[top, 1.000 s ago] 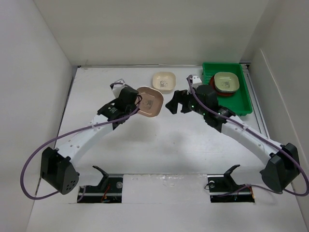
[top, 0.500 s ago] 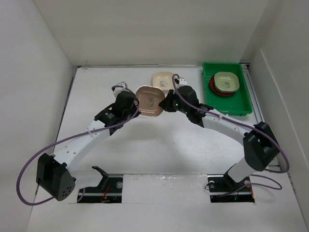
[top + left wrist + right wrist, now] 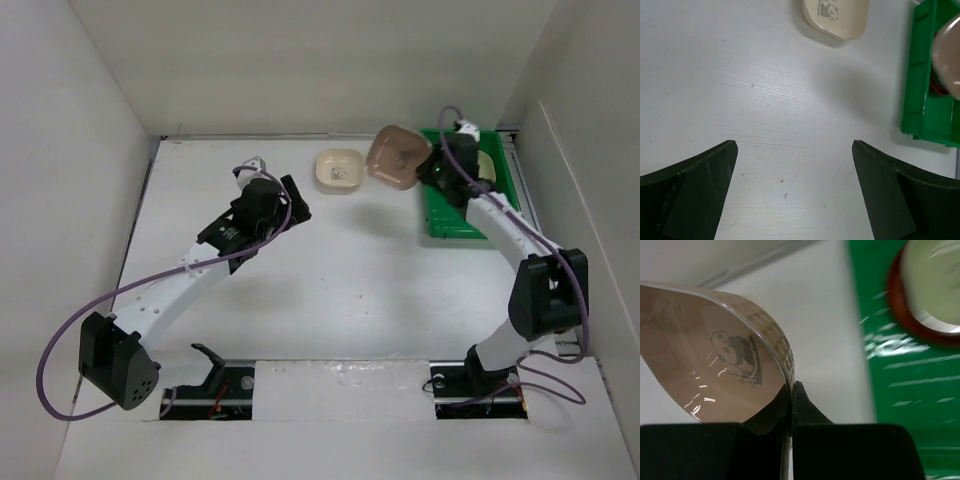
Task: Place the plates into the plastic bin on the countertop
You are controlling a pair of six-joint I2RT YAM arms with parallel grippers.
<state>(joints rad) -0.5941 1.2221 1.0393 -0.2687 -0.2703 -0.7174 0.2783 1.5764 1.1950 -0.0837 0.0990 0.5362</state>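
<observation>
Currently the right hand (image 3: 791, 402) pinches the tan-pink plate (image 3: 397, 157) by its rim, fingers pressed onto the edge. The dish hangs tilted in the air at the left wall of the plastic bin (image 3: 455, 222), not yet inside. Gripping the rim leaves the underside free for setting down, I judge. In the bin a light green plate (image 3: 935, 275) nests in a red-brown plate (image 3: 896, 300), a stack the carried plate could join. The left hand (image 3: 793, 147) hovers spread and empty over the tabletop (image 3: 340, 290), near the cream plate (image 3: 339, 168). That plate sits upright outside the bin, probably the next pick.
</observation>
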